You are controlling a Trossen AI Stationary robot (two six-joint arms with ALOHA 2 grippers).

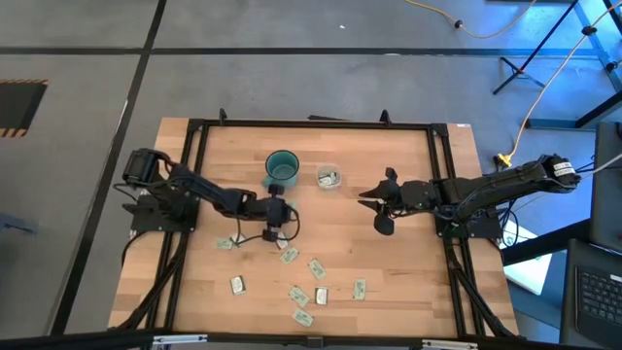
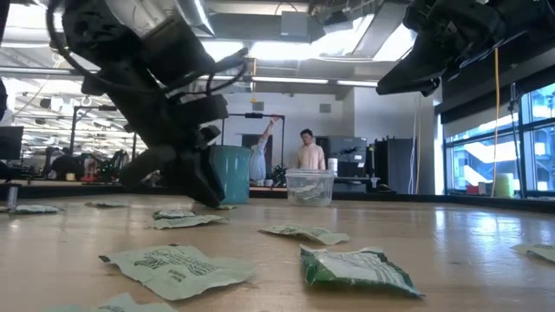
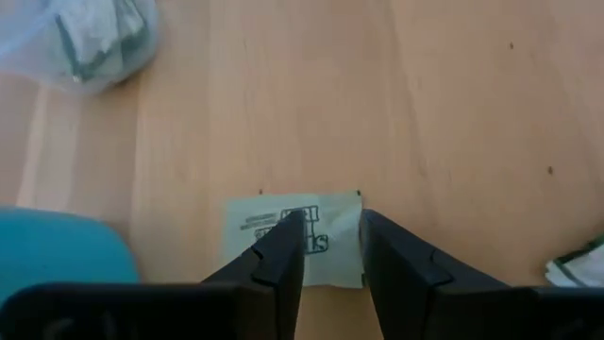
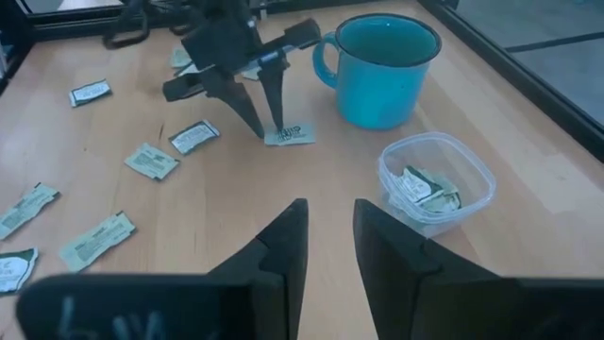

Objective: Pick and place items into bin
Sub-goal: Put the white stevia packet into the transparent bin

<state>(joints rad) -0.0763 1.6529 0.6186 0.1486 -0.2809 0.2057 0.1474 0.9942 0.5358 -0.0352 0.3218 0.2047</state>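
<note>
Left gripper (image 4: pixel 267 125) down at the table beside the teal mug (image 4: pixel 385 68), fingers spread astride a pale green packet (image 3: pixel 294 238) partly hidden behind them, not pinched, right gripper (image 1: pixel 380 205) raised mid-table, fingers parted, empty, clear cup (image 4: pixel 436 181) holds several packets, contents blurred in left wrist view.

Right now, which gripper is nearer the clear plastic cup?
Right. The left gripper is down on a pale green packet just past the teal mug from the cup; the right gripper hangs slightly nearer on the other side.

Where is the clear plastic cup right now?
In the high view the clear plastic cup stands toward the table's far edge, just right of the teal mug, between the two arms, with a few packets inside.
</note>
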